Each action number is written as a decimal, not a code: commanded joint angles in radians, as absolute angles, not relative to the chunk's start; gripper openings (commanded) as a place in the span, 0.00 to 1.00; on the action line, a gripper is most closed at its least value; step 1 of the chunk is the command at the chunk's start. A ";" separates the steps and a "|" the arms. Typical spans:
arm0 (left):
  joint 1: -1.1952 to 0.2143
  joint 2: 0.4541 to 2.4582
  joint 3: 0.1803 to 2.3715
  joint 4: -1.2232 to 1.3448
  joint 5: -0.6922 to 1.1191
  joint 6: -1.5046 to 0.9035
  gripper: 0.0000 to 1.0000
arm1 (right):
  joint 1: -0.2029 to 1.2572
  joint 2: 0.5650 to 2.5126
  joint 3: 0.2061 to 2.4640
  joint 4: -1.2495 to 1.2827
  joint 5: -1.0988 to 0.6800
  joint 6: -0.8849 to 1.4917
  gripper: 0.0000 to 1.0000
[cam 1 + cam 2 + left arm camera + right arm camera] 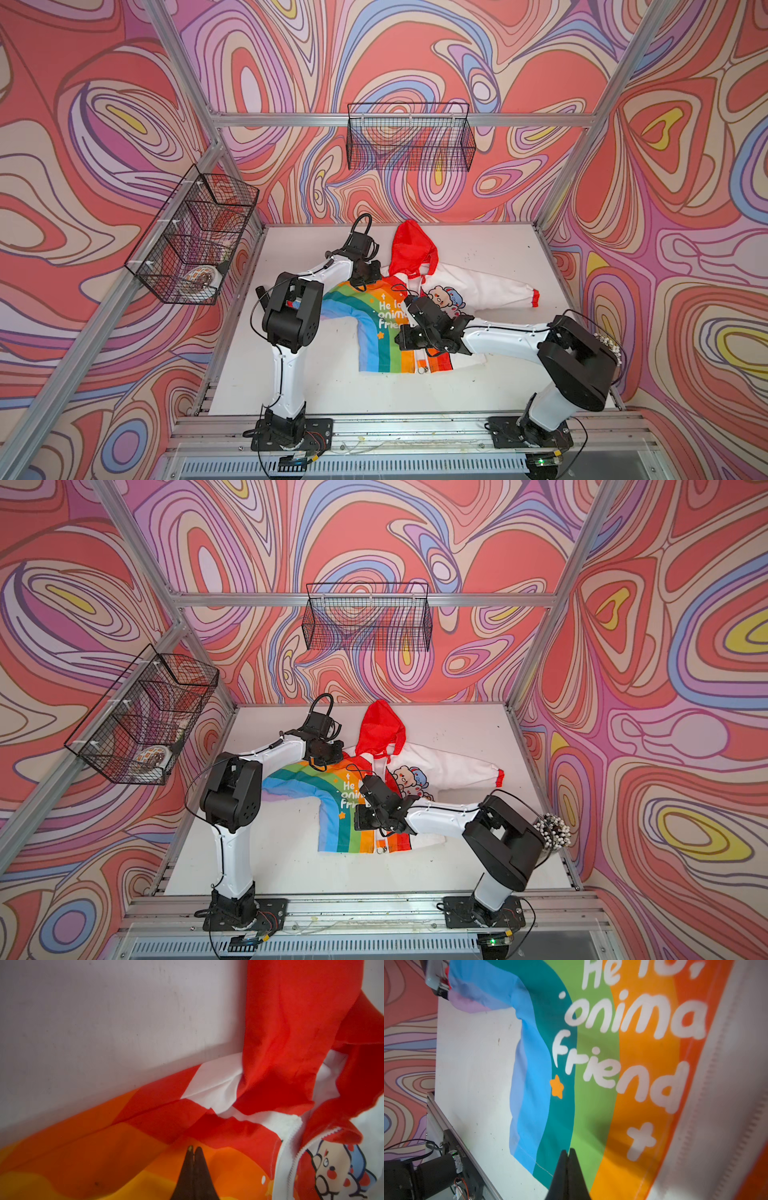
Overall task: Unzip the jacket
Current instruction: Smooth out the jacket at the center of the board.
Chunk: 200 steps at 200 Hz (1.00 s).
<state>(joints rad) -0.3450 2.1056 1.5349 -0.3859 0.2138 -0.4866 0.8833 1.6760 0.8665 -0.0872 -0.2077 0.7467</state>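
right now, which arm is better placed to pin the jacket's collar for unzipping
Likely left. The left end effector, shut, is over the orange shoulder of the jacket, hood and zipper top close beside it. The right end effector, shut, hangs farther down over the green stripe.

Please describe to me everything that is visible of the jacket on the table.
The jacket is small, thin-looking, and lies flat, front up, on the white table. Its red hood points to the back wall. One half is rainbow-striped with white lettering; the other is white with a cartoon bear and a red-cuffed sleeve stretched sideways. The white zipper is parted at the collar. The shut left gripper and right gripper hang over the rainbow half; contact is unclear.
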 commanded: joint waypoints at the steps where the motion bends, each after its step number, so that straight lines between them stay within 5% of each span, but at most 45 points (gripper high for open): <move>1: -0.328 2.165 1.596 -0.456 0.166 -0.521 0.00 | 0.919 1.715 0.875 -0.074 -0.222 0.773 0.00; 143: -0.280 2.329 1.664 -0.586 0.101 -0.581 0.00 | 1.044 1.758 0.765 -0.171 -0.239 0.782 0.00; 183: -0.269 2.265 1.599 -0.524 0.155 -0.579 0.00 | 1.048 1.654 0.782 -0.174 -0.181 0.727 0.00; 200: -0.268 2.198 1.565 -0.459 0.218 -0.566 0.08 | 1.045 1.565 0.827 -0.224 -0.067 0.667 0.00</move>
